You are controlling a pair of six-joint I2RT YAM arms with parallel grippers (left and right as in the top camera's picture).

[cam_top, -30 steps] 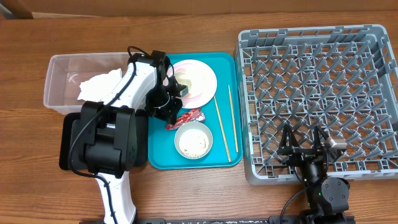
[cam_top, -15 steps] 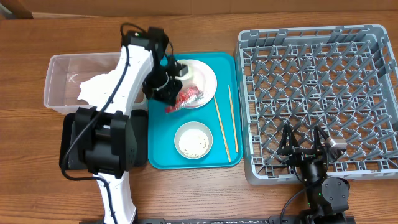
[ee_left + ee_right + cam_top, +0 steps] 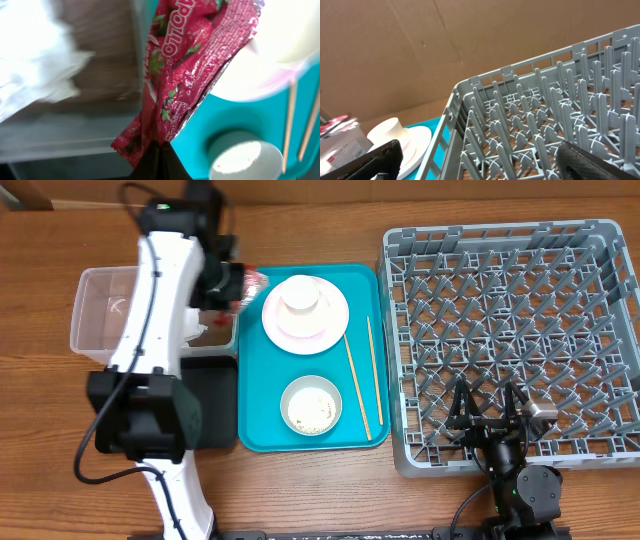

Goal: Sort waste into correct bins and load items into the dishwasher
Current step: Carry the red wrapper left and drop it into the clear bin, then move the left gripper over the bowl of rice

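Overhead: I see my left hand (image 3: 232, 283) gripping the small shiny red foil wrapper (image 3: 195, 65) just left of the flat teal plastic tray (image 3: 262, 405).
Right wrist: my right hand (image 3: 487, 392) is released, right of that tray.

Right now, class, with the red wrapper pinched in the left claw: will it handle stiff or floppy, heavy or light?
Probably floppy: the red wrapper looks creased and bent above the left claw. Likely very light, since a pinch at one end holds it. Its shiny foil may slip.
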